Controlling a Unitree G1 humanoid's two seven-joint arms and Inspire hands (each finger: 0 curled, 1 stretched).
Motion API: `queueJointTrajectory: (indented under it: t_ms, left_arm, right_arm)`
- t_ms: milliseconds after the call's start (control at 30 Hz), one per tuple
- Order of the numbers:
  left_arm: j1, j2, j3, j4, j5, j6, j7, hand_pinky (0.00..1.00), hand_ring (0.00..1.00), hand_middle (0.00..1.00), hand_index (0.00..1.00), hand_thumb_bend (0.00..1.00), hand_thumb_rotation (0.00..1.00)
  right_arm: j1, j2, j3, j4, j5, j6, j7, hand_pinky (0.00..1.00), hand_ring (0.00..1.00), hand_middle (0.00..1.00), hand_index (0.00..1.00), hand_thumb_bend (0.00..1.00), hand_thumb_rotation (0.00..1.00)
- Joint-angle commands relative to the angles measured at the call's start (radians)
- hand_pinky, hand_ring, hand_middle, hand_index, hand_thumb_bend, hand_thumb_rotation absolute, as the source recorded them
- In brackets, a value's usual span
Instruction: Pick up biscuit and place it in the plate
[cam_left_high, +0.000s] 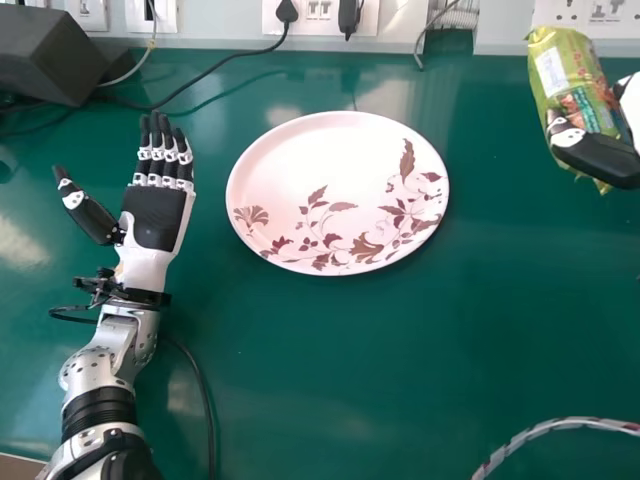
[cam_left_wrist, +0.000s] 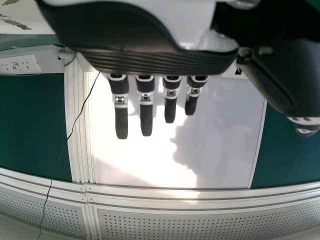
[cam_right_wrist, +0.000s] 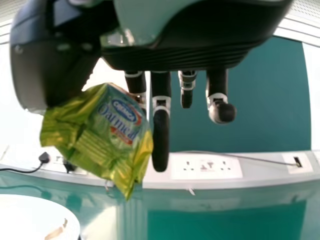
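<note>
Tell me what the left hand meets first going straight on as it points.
Probably the black cable, which crosses just beyond the left hand in the head view. Hand height is unclear, so it might pass over toward the wall.

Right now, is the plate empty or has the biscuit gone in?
Empty: the plate shows bare, leaf pattern and all, while the biscuit packet is up in the right hand.

I'm seeing a dark box (cam_left_high: 50, 60) beyond the left hand (cam_left_high: 155, 215) and off to its left, a black cable (cam_left_high: 240, 57) snaking beyond that hand to a plug (cam_left_high: 287, 10) by wall sockets (cam_left_high: 318, 12), and a striped cord (cam_left_high: 550, 426) curving nearside of the right hand (cam_left_high: 595, 155).
</note>
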Motion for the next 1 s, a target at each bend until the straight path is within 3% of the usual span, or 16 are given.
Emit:
queueJointTrajectory:
  t_ms: [0,600,967]
  left_arm:
    - [0.077,-0.03,0.009,0.051,0.019,-0.005,-0.001,0.67,0.81,0.94,1.0,1.0,0.74]
    - [0.068,-0.033,0.016,0.071,0.012,-0.005,-0.004,0.61,0.78,0.95,1.0,1.0,0.77]
    - [0.062,-0.026,0.014,0.078,0.016,-0.009,-0.004,0.66,0.78,0.94,1.0,1.0,0.77]
  right_arm:
    - [-0.024,0.004,-0.013,-0.019,0.012,-0.019,-0.012,0.04,0.17,0.31,0.53,0.52,0.42]
    - [-0.119,0.035,0.044,0.004,-0.025,-0.087,0.008,0.03,0.16,0.3,0.52,0.52,0.43]
    - [-0.129,0.08,0.061,0.006,-0.016,-0.127,-0.03,0.03,0.15,0.29,0.52,0.52,0.41]
